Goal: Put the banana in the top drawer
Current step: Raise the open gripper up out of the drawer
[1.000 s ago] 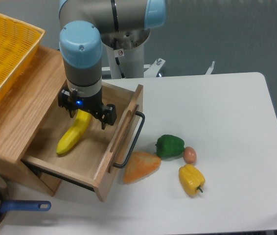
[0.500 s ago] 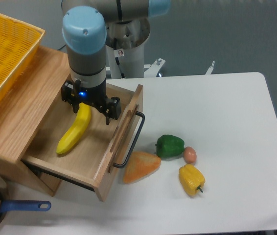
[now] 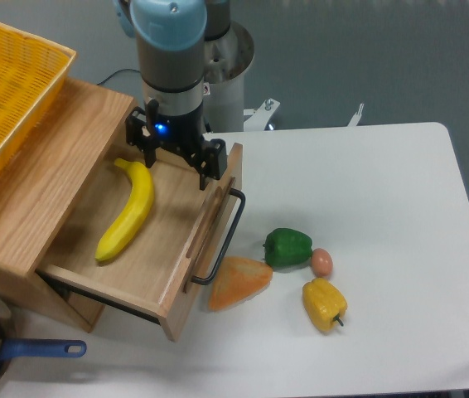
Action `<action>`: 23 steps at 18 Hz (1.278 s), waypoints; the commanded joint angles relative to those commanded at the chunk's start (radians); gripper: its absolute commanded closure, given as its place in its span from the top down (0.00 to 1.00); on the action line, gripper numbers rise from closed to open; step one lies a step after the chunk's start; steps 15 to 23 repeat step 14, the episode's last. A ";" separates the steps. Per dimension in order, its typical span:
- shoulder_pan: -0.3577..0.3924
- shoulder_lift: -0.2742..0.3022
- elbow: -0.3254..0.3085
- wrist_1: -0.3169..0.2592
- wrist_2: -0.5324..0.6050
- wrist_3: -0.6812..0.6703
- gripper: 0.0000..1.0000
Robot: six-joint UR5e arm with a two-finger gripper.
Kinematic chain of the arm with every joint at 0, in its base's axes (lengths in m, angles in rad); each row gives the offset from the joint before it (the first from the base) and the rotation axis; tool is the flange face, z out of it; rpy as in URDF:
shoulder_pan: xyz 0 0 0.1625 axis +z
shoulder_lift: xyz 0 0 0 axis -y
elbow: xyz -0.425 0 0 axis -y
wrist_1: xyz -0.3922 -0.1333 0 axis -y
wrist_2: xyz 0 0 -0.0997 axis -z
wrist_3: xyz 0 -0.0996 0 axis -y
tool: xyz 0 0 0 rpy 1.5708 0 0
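The long yellow banana (image 3: 130,211) lies on the floor of the open top drawer (image 3: 164,261), a light-wood box with a black wire loop handle (image 3: 222,239) on its front panel. My gripper (image 3: 177,160) is above the drawer's back right part, to the right of the banana's stem end and clear of it. Its two black fingers (image 3: 212,166) stand apart and hold nothing.
A yellow mesh basket (image 3: 7,91) sits on the wooden cabinet top at the left. On the white table right of the drawer lie an orange wedge (image 3: 239,281), a green pepper (image 3: 287,247), a yellow pepper (image 3: 324,303) and a small brownish egg-shaped item (image 3: 321,262). A blue-handled pot (image 3: 2,352) is at bottom left.
The gripper has risen and moved up and to the right, away from the banana. The banana stays lying in the drawer, now fully uncovered.
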 joint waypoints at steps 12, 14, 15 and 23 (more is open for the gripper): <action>0.112 0.051 -0.028 -0.070 0.060 0.199 1.00; 0.132 0.057 -0.029 -0.078 0.072 0.239 1.00; 0.132 0.057 -0.029 -0.078 0.072 0.239 1.00; 0.132 0.057 -0.029 -0.078 0.072 0.239 1.00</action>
